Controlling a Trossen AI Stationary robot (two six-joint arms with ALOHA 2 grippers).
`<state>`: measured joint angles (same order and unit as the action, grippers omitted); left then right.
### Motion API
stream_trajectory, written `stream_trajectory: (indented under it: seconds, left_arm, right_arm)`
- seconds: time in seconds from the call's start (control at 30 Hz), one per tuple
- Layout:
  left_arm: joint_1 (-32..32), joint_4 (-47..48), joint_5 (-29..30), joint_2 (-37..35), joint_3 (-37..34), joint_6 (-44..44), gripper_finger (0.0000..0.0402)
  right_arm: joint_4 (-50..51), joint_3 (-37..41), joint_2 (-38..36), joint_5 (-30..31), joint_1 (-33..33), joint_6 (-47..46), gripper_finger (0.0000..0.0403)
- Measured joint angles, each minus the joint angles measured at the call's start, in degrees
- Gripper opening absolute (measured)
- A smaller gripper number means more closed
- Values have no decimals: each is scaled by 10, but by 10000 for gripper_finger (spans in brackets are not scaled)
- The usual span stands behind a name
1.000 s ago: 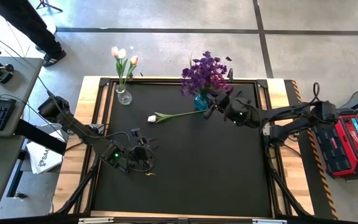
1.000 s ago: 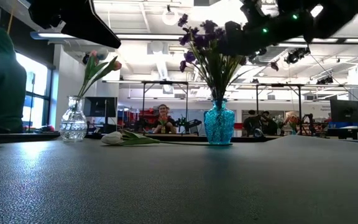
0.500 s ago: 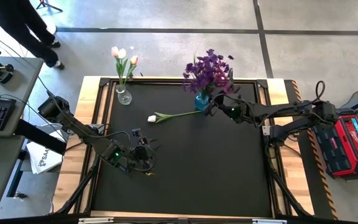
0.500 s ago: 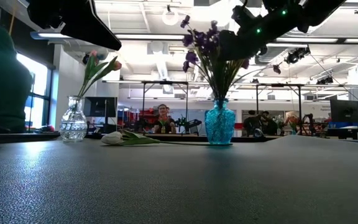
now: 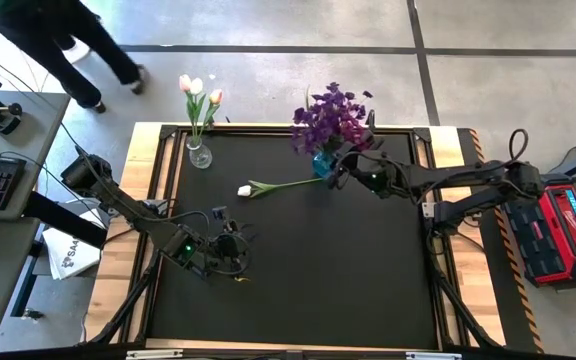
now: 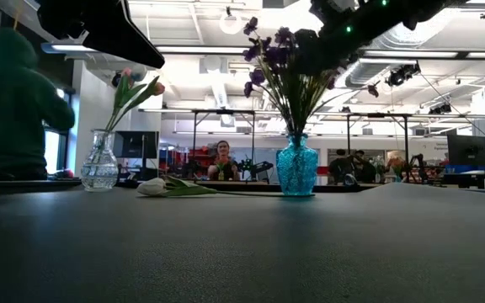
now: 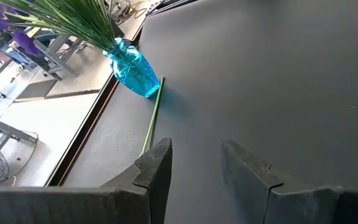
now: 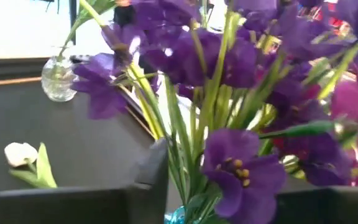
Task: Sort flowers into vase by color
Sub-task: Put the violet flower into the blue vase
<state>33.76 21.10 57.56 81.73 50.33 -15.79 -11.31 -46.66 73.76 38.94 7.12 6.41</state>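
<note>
Overhead only, white tulip's (image 5: 245,190) full stem.

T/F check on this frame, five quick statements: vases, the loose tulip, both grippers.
1. The purple flowers stand in the blue vase. True.
2. The white tulip is in the clear vase. False: it lies flat on the black mat, its stem end by the blue vase.
3. The left gripper is open and holds nothing. True.
4. The right gripper is at the clear vase. False: it is at the blue vase, among the purple flowers' stems.
5. The clear vase is empty. False: it holds pink and white tulips.
</note>
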Motion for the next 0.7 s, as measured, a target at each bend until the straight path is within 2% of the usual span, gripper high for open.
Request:
stream_trajectory:
  seconds: [0.17,0.3,0.53,0.7]
  left_arm:
    - [0,0,0,0,0,0,126]
    - [0,0,-3,0,0,-1,126]
    - [0,4,-4,0,0,-5,126]
    - [0,5,-4,0,0,-6,126]
  right_arm:
    - [100,-50,0,0,-18,-7,179]
    - [175,-96,0,2,-37,-32,208]
    - [284,-167,0,3,-74,-56,203]
    - [309,-172,0,9,-87,-68,190]
